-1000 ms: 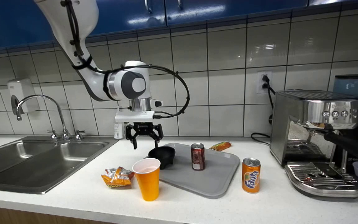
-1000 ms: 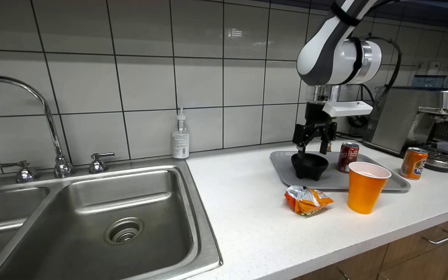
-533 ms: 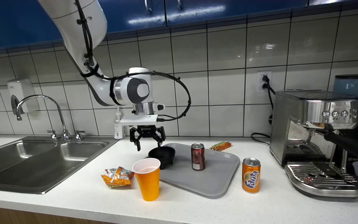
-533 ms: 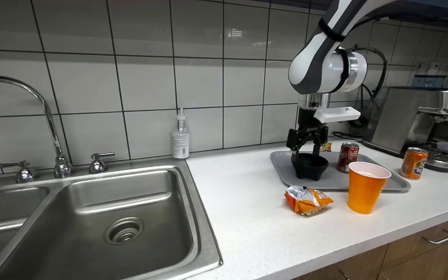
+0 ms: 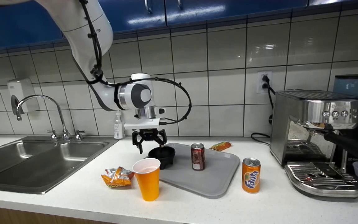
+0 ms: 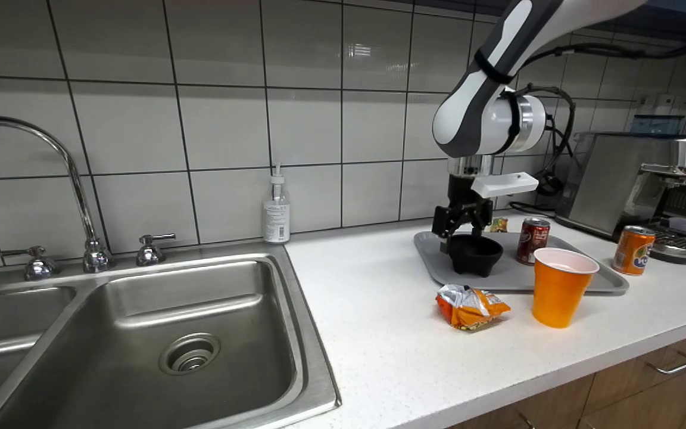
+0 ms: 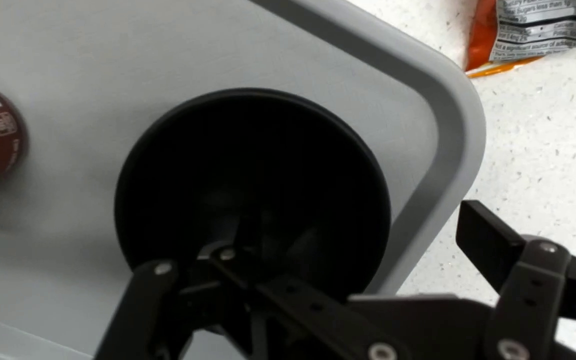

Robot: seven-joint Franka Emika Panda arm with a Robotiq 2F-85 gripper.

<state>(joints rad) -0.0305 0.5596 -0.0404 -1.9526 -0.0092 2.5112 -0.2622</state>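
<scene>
Black fingers (image 7: 490,242) stood wide apart with nothing gripped, astride the side of a black bowl (image 7: 253,175): one over the bowl's mouth, the other outside its rim. Contact could not be told. Progress, as judged: lining up with the bowl looked done; a grip was not yet made, and the bowl rested unlifted. Bowl location: on a grey tray (image 5: 211,180), at the corner nearest a crumpled snack bag (image 5: 118,177). Orientation: mouth straight up, level on short feet; rim round, hence no long axis across it, its axis of symmetry vertical. Interior was too dark to read. Farther along the tray, a dark red can (image 5: 198,157) stood upright, apart from the bowl. On the white surface (image 5: 79,193), an orange cup (image 5: 147,183) stood near the tray and the snack bag; an upright orange can (image 5: 251,175) stood between the tray and a coffee machine (image 5: 315,112); in an exterior view, a small packet (image 5: 221,146) lay beyond the tray's far edge.
</scene>
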